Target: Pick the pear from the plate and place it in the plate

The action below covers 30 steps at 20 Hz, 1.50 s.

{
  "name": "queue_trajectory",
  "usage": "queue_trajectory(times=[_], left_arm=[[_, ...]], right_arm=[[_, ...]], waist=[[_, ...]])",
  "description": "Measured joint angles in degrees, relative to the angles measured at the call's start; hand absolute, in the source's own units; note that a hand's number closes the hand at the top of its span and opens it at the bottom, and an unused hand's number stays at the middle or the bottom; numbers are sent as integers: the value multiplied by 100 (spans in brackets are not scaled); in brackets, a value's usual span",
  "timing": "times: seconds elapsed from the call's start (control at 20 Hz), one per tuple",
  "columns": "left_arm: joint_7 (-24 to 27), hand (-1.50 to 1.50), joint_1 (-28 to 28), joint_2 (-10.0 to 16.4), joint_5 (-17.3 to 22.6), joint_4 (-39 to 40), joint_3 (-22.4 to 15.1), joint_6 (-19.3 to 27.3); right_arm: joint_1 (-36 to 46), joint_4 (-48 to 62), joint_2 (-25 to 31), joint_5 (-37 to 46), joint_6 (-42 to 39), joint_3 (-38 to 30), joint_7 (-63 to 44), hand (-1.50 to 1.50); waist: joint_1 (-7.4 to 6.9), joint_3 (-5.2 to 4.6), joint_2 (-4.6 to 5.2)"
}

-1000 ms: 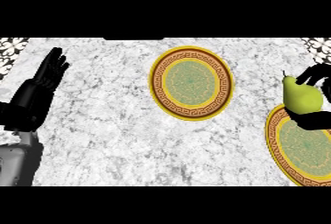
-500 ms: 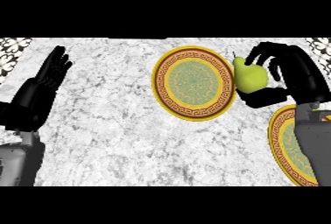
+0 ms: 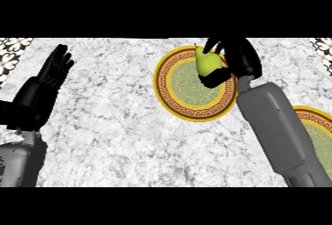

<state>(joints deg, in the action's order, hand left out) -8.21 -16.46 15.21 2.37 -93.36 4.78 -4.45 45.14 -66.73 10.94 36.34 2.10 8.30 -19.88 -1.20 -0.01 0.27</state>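
A yellow-green pear is held over the upper right part of the middle plate, which has a yellow rim and a green centre. My right hand is shut on the pear, fingers curled over its top and thumb under it. A second plate of the same pattern lies at the right edge, partly hidden by my right forearm. My left hand rests open at the left side, fingers pointing up.
The counter is grey-white marble. A patterned strip shows at the top left corner and another at the top right.
My right hand has carried the pear leftward from above the right plate to over the middle plate. The left hand has not moved.
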Motion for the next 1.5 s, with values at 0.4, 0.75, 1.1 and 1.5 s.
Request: queue_trajectory(times=[0.4, 0.75, 1.1, 1.5], left_arm=[[53, 0, -84, 35, 20, 133, 82, -110], [109, 0, -187, -97, -84, 196, -15, -51], [167, 0, -227, -91, -70, 272, 25, -99], [69, 0, -102, -107, -112, 134, 43, -52]], right_arm=[[934, 2372, -642, 483, 841, -160, 554, 150], [1412, 3821, -965, 74, 1444, -729, 1044, -150], [1772, 4274, -1066, -635, 1876, -1359, 1940, -150], [1822, 4218, -942, -1570, 1993, -2235, 2815, -150]], waist=[[-51, 2, 28], [-131, 5, 67], [-167, 7, 78], [-76, 6, 38]])
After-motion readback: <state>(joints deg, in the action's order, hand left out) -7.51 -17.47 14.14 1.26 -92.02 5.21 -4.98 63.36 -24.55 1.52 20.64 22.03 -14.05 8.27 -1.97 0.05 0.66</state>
